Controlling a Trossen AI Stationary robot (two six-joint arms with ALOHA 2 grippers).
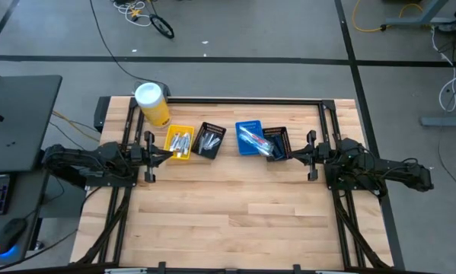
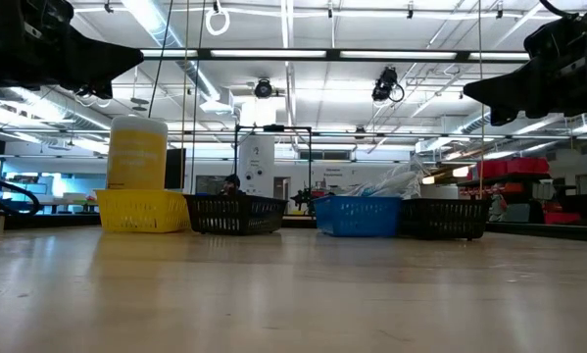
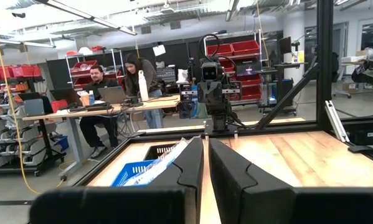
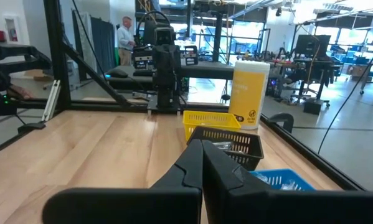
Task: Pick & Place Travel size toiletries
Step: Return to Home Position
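**Toiletries in the bins, both pincers clenched on nothing**

Across the light wooden desk (image 1: 228, 221), from the left arm's side to the right's: small yellow mesh bin (image 2: 141, 211), small black mesh bin (image 2: 234, 214), small blue mesh bin (image 2: 357, 216), second small black mesh bin (image 2: 445, 218). Stand close together in one row between the two arms.

Small white and silver tubes (image 1: 180, 142): lie in the yellow mesh bin.
Small silvery items (image 1: 208, 141): rest in the first black mesh bin, too small to tell apart.
Clear-wrapped light-blue toothbrushes (image 1: 252, 137): fill the blue mesh bin, with wrappers poking above its rim in the low view.
Dark blue pieces (image 1: 275, 145): sit in the second black mesh bin, kind unclear.

Tall yellow canister with a white lid (image 1: 152, 103): stands upright just behind the yellow mesh bin, as seen from the low view.

Left arm's dark two-finger pincer (image 1: 165, 154): hangs well above the desk at the outer side of the yellow mesh bin. Clenched to a thin slit in the left wrist view and grasps nothing.

Right arm's dark two-finger pincer (image 1: 292, 155): hangs well above the desk at the outer side of the second black mesh bin. Clenched, with fingers pressed together in the right wrist view, and grasps nothing.

In the room beyond: seated person (image 3: 99, 93) next to standing person (image 3: 139, 78) in the left wrist view, and distant standing person (image 4: 125, 40) in the right wrist view.
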